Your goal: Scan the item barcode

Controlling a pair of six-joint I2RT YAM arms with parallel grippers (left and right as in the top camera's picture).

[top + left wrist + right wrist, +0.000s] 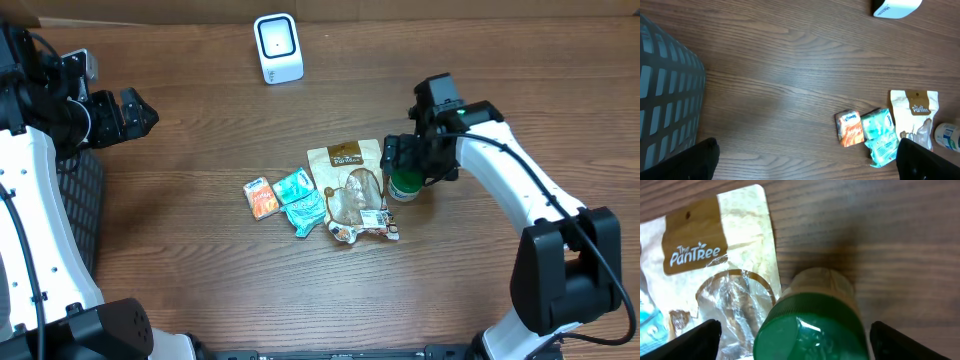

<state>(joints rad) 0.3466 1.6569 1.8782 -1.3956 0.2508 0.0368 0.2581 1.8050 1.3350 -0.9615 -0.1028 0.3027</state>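
Note:
A small bottle with a green lid point(405, 186) point(810, 330) stands upright on the wooden table, right of the beige PanTree pouch point(347, 175) point(715, 255). My right gripper point(412, 166) point(797, 342) hangs over it, open, with one finger on each side of the lid. A gap shows at the left finger; the right finger is very near the lid. The white barcode scanner point(278, 47) point(895, 6) stands at the table's far edge. My left gripper point(135, 112) point(807, 162) is open and holds nothing, far off at the left.
An orange packet point(261, 197) point(850, 128) and teal packets point(300, 200) point(880, 132) lie left of the pouch. A barcode label shows at the pouch's lower end. A dark mesh basket point(80, 200) point(665, 90) stands at the table's left edge.

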